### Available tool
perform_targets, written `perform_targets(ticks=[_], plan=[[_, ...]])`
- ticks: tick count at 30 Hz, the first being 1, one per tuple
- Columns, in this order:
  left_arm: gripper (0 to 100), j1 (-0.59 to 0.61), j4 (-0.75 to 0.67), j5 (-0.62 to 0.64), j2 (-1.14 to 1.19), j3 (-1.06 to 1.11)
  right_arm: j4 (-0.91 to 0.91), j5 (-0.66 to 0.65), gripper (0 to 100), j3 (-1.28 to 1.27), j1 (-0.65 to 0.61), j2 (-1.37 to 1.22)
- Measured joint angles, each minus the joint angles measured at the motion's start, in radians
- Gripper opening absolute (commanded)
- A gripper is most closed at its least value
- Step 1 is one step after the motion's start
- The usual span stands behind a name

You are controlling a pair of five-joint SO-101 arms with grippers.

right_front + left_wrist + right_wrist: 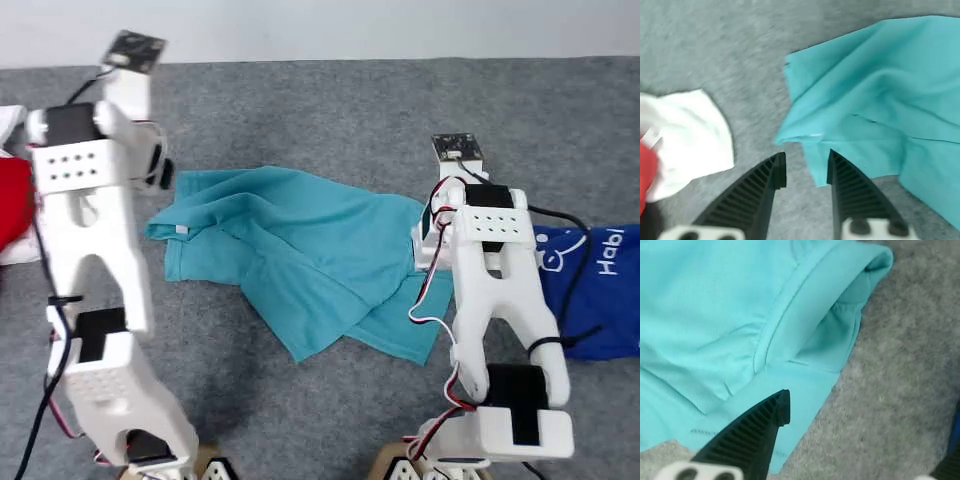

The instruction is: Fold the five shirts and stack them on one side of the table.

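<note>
Teal shirt [300, 260]: lies crumpled in the middle of the desk, partly doubled over itself and not yet folded square.
Long axis: runs slantwise, from the far side by the left arm to the near side by the right arm.
Left claw [806, 167]: released, with a clear gap between the jaws and nothing held. It hangs over the shirt's edge on the left arm's side, and a corner of the cloth shows between the two tips.
Direction from left claw: the body of the shirt spreads away from it towards the right arm.
Right claw [870, 427]: released and spread wide, empty. One jaw is over the teal cloth and the other is out over bare desk, so the shirt's edge runs between them.
Cloth under right claw: a banded opening stands up from the fabric, a sleeve or a neck, I cannot tell which.
Nearer arm: each is at its own end of the shirt. The left looks better lined up for a pinch, since its tips straddle the hem.
Blue shirt [590, 290]: lying flat beside the right arm, on its outer side, apart from the teal one.
Red cloth [12, 200] and white cloth [685, 135]: heaped together at the desk's edge beyond the left arm, probably more of the shirts.
Desk [350, 110]: grey with a rough felt-like nap, likely to grip cloth dragged across it.
Room: a plain pale wall [350, 30] behind the far edge.
</note>
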State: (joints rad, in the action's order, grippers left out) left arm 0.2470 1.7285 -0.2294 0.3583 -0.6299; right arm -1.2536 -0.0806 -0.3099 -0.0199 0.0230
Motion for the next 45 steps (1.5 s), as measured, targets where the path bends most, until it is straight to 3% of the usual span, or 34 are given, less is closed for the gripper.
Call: perform_targets(ticks=[7,14,21,23,34,45], plan=[[8,0.160,0.000,0.000,0.000,0.000,0.044,0.143,48.2,0.008,-0.097,-0.130],[8,0.229,0.000,0.000,0.000,0.000,-0.011,0.219,47.8,0.215,-0.155,-0.296],[8,0.229,0.000,0.000,0.000,0.000,-0.061,0.226,22.7,0.431,-0.153,-0.423],[8,0.229,0.000,0.000,0.000,0.000,-0.061,0.226,19.5,0.483,-0.160,-0.446],[8,0.229,0.000,0.000,0.000,0.000,-0.074,0.279,21.3,0.532,-0.167,-0.470],[8,0.229,0.000,0.000,0.000,0.000,-0.247,0.318,24.2,0.605,-0.143,-0.470]])
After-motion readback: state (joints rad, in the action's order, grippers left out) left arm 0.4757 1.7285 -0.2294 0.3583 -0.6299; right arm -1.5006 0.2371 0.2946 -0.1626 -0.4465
